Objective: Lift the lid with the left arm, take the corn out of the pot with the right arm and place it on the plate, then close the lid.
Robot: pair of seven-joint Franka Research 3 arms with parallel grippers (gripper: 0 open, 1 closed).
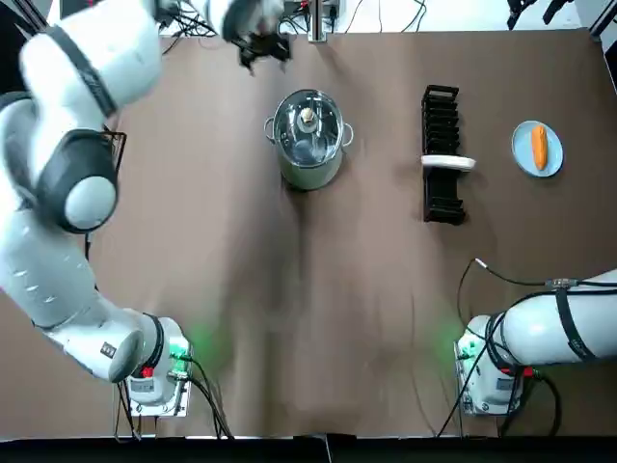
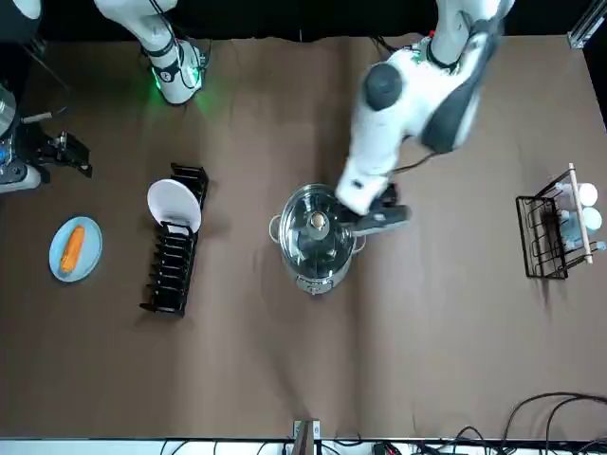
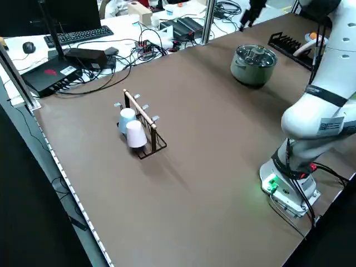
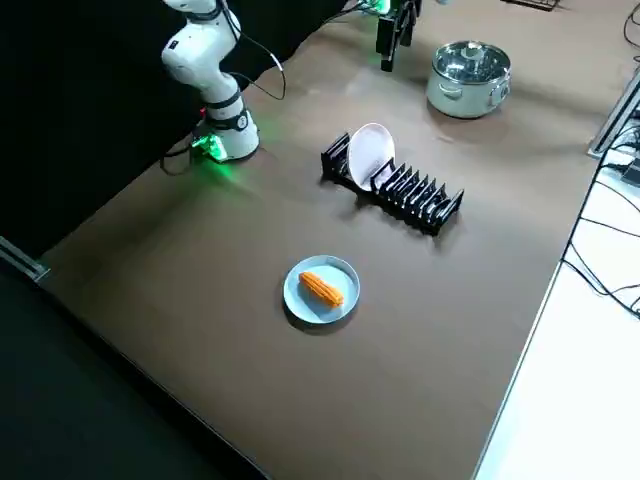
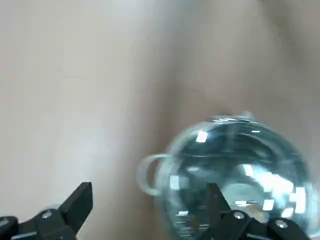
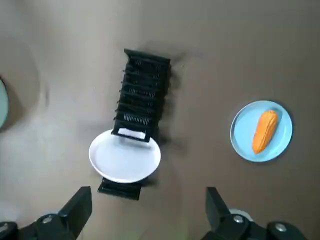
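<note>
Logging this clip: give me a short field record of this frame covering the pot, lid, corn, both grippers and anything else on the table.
pot: steel, mid-table
lid: glass, seated on the pot
corn: lying on the blue plate
left gripper: open, empty, raised near the pot, not touching the lid
right gripper: open, empty, raised over the table's right side
dish rack: black, holds one white plate
cup rack: at the table's left side
</note>
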